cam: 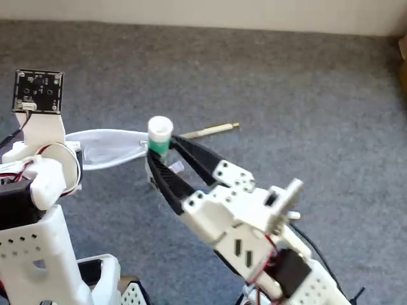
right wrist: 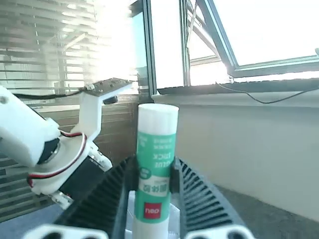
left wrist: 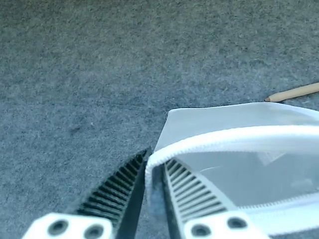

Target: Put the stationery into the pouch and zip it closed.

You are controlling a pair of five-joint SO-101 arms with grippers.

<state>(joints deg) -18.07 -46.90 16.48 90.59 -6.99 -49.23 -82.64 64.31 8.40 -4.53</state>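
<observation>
A translucent white pouch (cam: pixel 105 147) hangs above the grey carpet with its mouth held open. My left gripper (left wrist: pixel 154 174) is shut on the pouch's zipper edge (left wrist: pixel 209 139) at one end. My right gripper (cam: pixel 160 151) is shut on a white and green glue stick (cam: pixel 159 136), held upright just over the pouch's far end. In the right wrist view the glue stick (right wrist: pixel 155 169) stands between the black fingers (right wrist: pixel 114 194), with the left arm (right wrist: pixel 45 149) behind it. A wooden pencil (cam: pixel 208 131) lies on the carpet beyond the pouch; its tip (left wrist: pixel 294 93) shows past the pouch's edge.
Grey carpet (cam: pixel 305 95) covers the floor all round. A wall base runs along the far edge (cam: pixel 222 13). The left arm's white body (cam: pixel 38 210) stands at the near left, the right arm's base (cam: pixel 286 267) at the near right.
</observation>
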